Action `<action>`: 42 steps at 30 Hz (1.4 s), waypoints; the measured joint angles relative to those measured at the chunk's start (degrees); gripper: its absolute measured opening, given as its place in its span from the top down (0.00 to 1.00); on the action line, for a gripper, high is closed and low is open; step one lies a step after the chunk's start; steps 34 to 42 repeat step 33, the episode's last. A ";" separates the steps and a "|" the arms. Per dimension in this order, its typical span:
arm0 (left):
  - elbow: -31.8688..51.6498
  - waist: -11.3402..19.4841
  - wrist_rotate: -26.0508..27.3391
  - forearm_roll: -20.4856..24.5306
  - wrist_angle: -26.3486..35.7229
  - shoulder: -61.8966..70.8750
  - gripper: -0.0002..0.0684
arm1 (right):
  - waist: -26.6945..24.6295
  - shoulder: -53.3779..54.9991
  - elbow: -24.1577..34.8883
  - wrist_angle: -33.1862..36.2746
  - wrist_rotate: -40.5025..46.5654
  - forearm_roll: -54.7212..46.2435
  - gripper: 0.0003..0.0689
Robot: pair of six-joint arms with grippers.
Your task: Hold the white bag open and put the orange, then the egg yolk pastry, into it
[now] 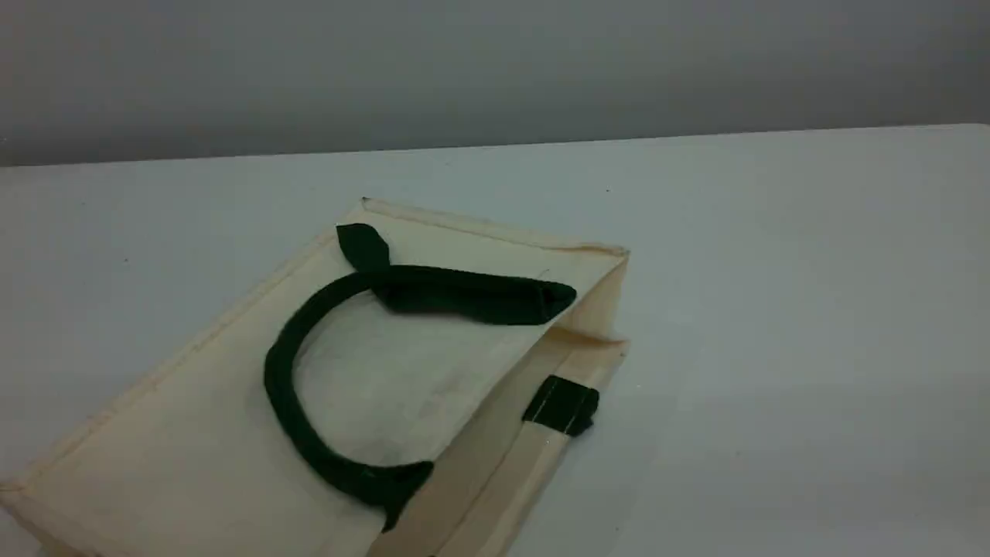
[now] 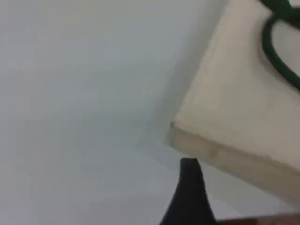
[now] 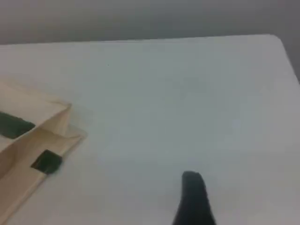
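a large cream-white canvas tote bag [image 1: 193, 456] is laid flat on its side on the pale white counter [image 1: 773, 309], toward the left and near part of the scene view, with its mouth turned to the right. a dark green strap handle [image 1: 282, 387] is folded back in a curve over the upper panel. a small dark green stitched patch [image 1: 563, 404] is seen on the lower rim at the mouth. the mouth is parted only slightly at its far corner, where a side fold is shown

the left pincer [image 2: 190, 187] is seen in its wrist view as one dark fingertip, held over bare counter near a corner of the bag. the right pincer [image 3: 193, 197] is likewise shown as one dark fingertip over bare counter, well apart from the bag's mouth at the left of that view. both pincers are set wide, and nothing is held in either
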 joint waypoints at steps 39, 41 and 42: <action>0.00 2.40 0.04 -0.11 -0.13 -10.61 0.26 | 0.00 0.10 0.00 -0.16 0.00 0.13 0.33; 0.00 2.40 0.04 -0.11 -0.13 -10.61 0.26 | 0.00 0.10 0.00 -0.16 0.00 0.13 0.33; 0.00 2.40 0.04 -0.11 -0.13 -10.61 0.26 | 0.00 0.10 0.00 -0.16 0.00 0.13 0.33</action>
